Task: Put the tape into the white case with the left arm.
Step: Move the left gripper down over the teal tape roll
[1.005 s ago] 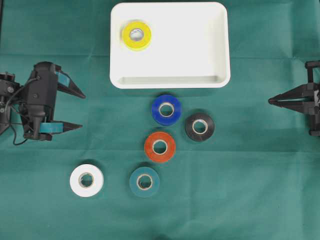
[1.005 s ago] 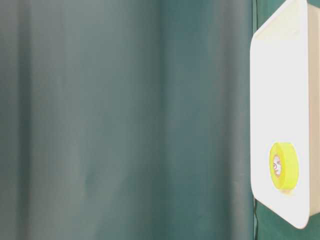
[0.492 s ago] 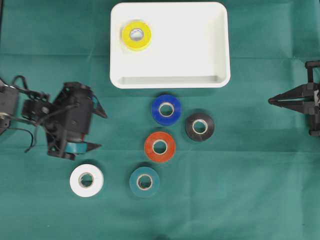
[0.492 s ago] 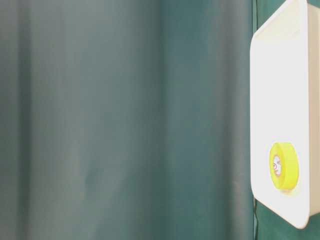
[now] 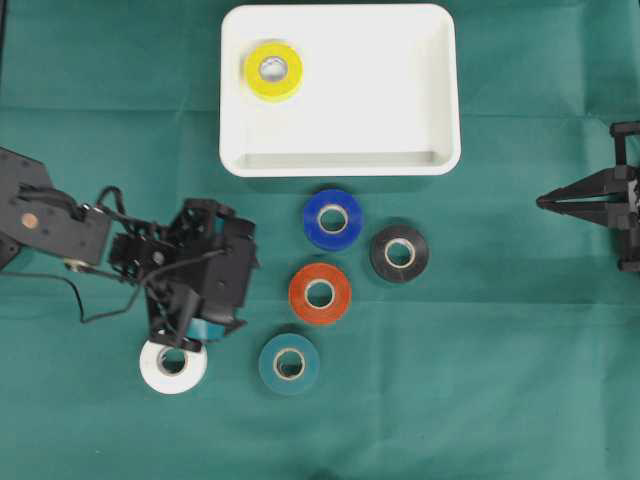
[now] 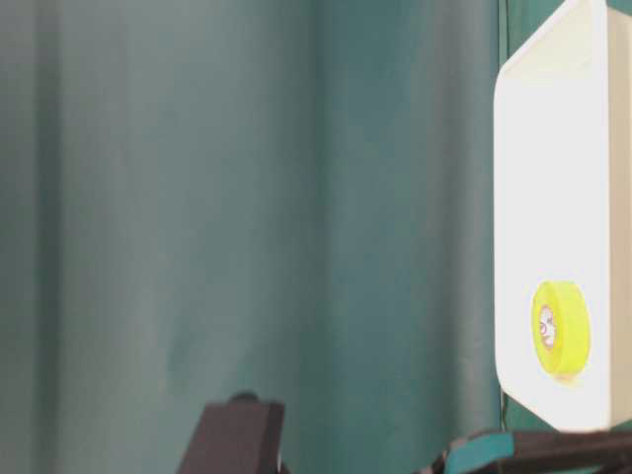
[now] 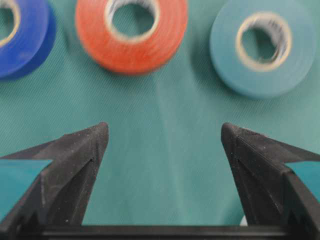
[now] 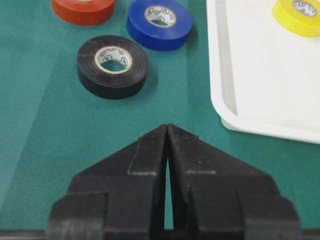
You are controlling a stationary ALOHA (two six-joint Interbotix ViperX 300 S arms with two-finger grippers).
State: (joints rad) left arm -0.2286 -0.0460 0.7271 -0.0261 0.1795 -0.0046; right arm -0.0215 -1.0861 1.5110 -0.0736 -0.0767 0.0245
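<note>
The white case (image 5: 340, 160) lies at the top centre, and a yellow tape (image 5: 273, 70) rests in its left corner. Blue (image 5: 333, 219), black (image 5: 399, 253), red (image 5: 320, 293), teal (image 5: 289, 363) and white (image 5: 173, 365) tape rolls lie on the green cloth below it. My left gripper (image 5: 228, 278) hangs over the cloth just left of the red roll, its body covering the white roll's upper edge. In the left wrist view this gripper (image 7: 165, 132) stands open with only cloth between its fingers; the blue (image 7: 20, 40), red (image 7: 131, 52) and teal (image 7: 225, 50) rolls lie ahead.
My right gripper (image 5: 540, 201) rests shut at the right edge, away from the rolls. Its wrist view shows the black roll (image 8: 112, 85), the blue roll (image 8: 160, 37) and the case rim (image 8: 225, 90) ahead of it. Green cloth covers the whole table.
The left arm has swung from the left edge rightward and down toward the rolls, ending partly over the white roll. Its jaws stayed open. The right arm and all rolls are unmoved.
</note>
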